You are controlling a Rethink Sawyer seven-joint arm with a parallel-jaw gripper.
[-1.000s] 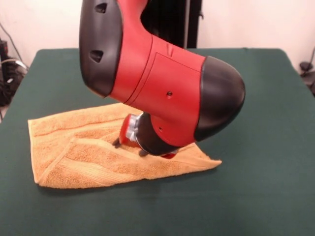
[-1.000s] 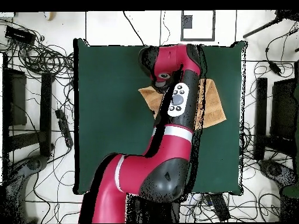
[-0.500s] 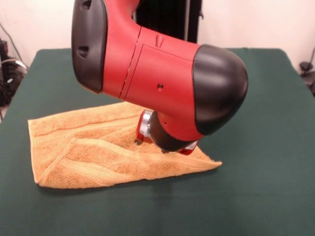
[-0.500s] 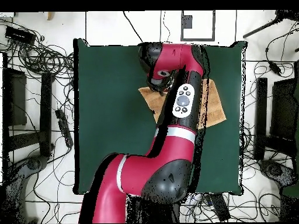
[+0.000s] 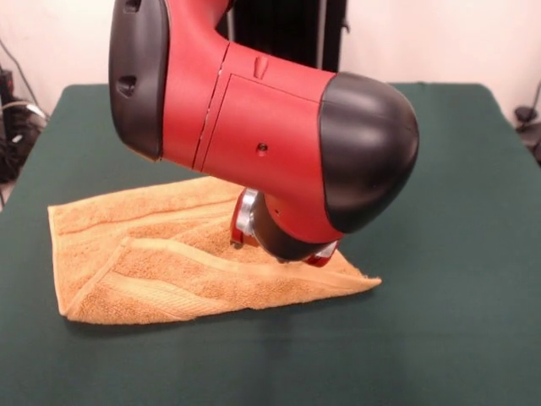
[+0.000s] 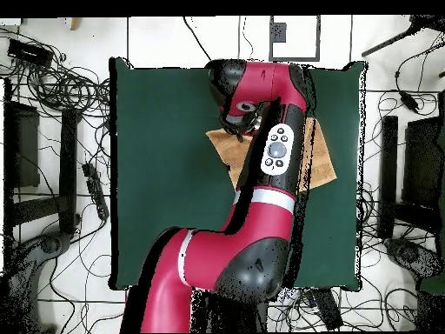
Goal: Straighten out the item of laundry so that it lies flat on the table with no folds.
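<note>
The golden-orange towel (image 5: 161,262) lies on the dark green table (image 5: 448,254), with one part folded over in a diagonal flap along its front. In the overhead view the towel (image 6: 318,156) shows on both sides of the arm. My gripper (image 5: 283,252) is low over the towel's right half, at or just above the cloth. The bulky red and black arm (image 5: 270,144) hides much of it, but its fingers show wide apart, so it is open. The arm also covers it in the overhead view.
The arm (image 6: 276,156) reaches across the table (image 6: 165,174) from the robot's side and hides the towel's middle. Cables and stands lie on the floor around the table.
The gripper has moved to the right over the towel, toward its right corner, and the arm has shifted with it. The towel's shape looks unchanged.
</note>
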